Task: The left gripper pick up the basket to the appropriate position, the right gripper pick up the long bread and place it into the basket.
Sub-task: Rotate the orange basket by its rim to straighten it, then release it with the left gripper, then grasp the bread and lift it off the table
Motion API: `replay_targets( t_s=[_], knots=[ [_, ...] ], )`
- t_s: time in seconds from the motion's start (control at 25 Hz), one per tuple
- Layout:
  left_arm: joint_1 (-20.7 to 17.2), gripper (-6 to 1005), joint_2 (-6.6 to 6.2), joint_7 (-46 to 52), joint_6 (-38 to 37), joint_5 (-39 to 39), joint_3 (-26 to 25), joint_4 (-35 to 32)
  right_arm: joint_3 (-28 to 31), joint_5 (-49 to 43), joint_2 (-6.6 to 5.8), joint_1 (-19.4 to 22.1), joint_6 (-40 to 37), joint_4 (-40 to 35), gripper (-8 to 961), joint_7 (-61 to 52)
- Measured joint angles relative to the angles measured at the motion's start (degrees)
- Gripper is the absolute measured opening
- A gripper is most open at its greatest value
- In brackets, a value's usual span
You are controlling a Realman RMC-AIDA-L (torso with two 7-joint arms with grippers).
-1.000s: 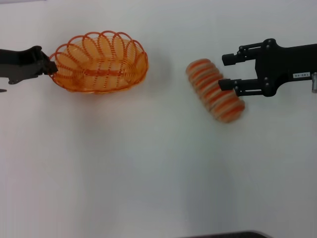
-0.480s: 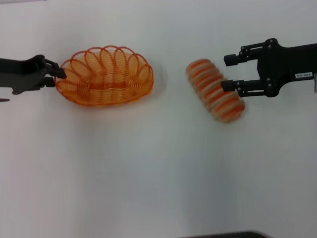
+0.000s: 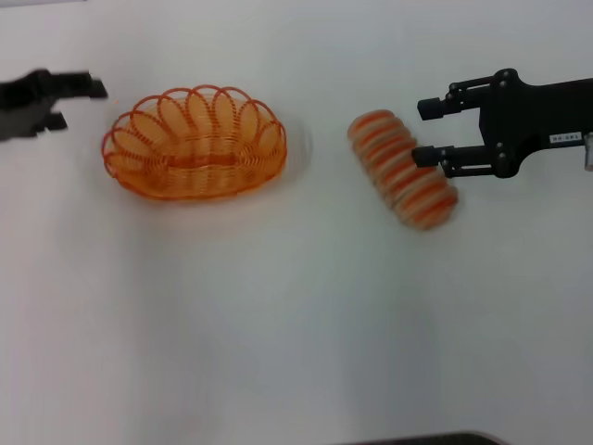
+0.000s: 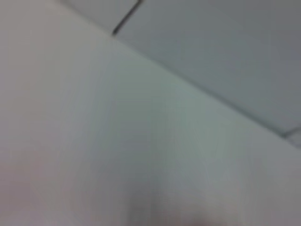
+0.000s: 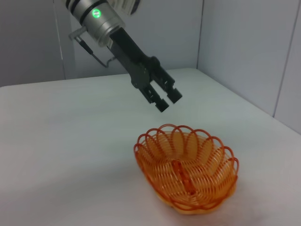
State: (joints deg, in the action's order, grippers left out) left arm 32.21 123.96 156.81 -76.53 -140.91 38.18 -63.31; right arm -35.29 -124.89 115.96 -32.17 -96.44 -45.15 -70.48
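Note:
The orange wire basket (image 3: 195, 144) sits upright on the white table at the left; it also shows in the right wrist view (image 5: 188, 174). My left gripper (image 3: 79, 104) is open and empty, lifted clear of the basket's left end, and shows above the basket in the right wrist view (image 5: 165, 100). The long bread (image 3: 400, 171) lies slantwise on the table at the right. My right gripper (image 3: 424, 133) is open at the bread's right side, its lower finger over the loaf and its upper finger beyond it. The left wrist view shows only blurred table and wall.
A dark rounded edge (image 3: 417, 438) shows at the bottom of the head view. Grey wall panels (image 5: 244, 52) stand behind the table's far edge. Bare white table (image 3: 278, 306) lies between the basket, the bread and the front.
My left gripper moved the basket a little to the front and slightly right, let go of its rim and pulled back up and to the left. The right gripper and bread have barely moved.

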Motion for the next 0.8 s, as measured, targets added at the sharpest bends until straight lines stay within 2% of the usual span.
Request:
replay_targets(
  t_s=[0.12, 0.36, 0.52, 0.6, 0.8],
  knots=[
    [-1.52, 705, -0.19, -7.55, 3.78, 7.10, -0.24, 2.17, 0.17, 0.08, 0.17, -0.15, 0.36, 0.39, 619, 0.10],
    [-3.58, 828, -0.45, -22.71, 5.29, 16.70, -0.36, 3.27, 0.42, 0.98, 0.62, -0.25, 0.63, 0.47, 619, -1.84],
    [-3.75, 883, -1.81, -30.02, 1.82, 18.10, -0.28, 3.24, 0.68, 1.28, 1.11, -0.29, 1.16, 0.60, 619, -2.94],
    [-3.52, 876, -2.32, -34.14, -1.02, 18.33, -0.40, 3.04, 1.00, 1.31, 1.55, -0.40, 1.92, 0.63, 619, -3.85],
    [-4.67, 873, -2.48, -46.76, -6.83, 21.86, -0.70, 2.96, 2.61, 2.86, 2.62, -0.47, 2.80, 1.15, 619, -4.75]
  ],
)
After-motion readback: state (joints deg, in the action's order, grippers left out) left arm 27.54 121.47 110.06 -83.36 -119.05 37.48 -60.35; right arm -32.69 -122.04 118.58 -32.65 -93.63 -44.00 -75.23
